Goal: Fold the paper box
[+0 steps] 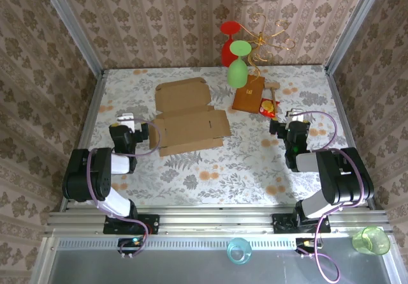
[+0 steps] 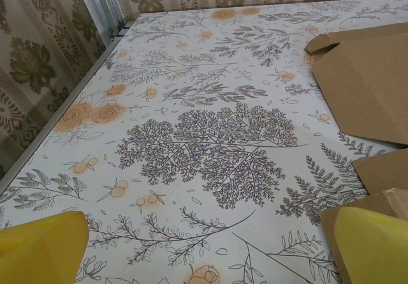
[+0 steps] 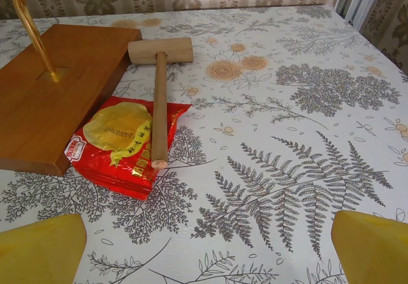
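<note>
Overhead view: the paper box point(image 1: 188, 115) lies flat and unfolded on the table point(image 1: 210, 169), left of centre and toward the far half. Flaps and tabs are spread out, nothing is raised. Its left edge is just beside the left gripper point(image 1: 129, 119).

Left gripper, wrist view point(image 2: 210, 233): jaws spread wide, nothing between them but flowered tablecloth. The box point(image 2: 363, 86) fills the right side of this view. My right-hand yellow fingertip point(image 2: 376, 246) stands over a near corner of the cardboard. I cannot tell whether it touches.

Right gripper point(image 1: 296, 113): sits on the right side of the table, well apart from the box. In its wrist view point(image 3: 204, 233) the jaws are also wide apart and hold nothing.

Ahead of the right gripper:
- a wooden stand point(image 3: 51, 86), a flat slab with a brass rod point(image 3: 29, 29) rising from it
- a wooden mallet point(image 3: 159, 99), head just beside the stand, handle lying across a red and yellow snack packet point(image 3: 121, 147)
- one edge of the packet is tucked against or under the stand's near edge. I cannot tell which.

From overhead the stand point(image 1: 248, 97) is just right of the box's far panel. A red glass point(image 1: 229, 41) and a green glass point(image 1: 238, 67) hang upside down from its rack.

On the front ledge, near the arm bases, are a teal cup point(image 1: 239, 251) and a green cup point(image 1: 371, 240).
</note>
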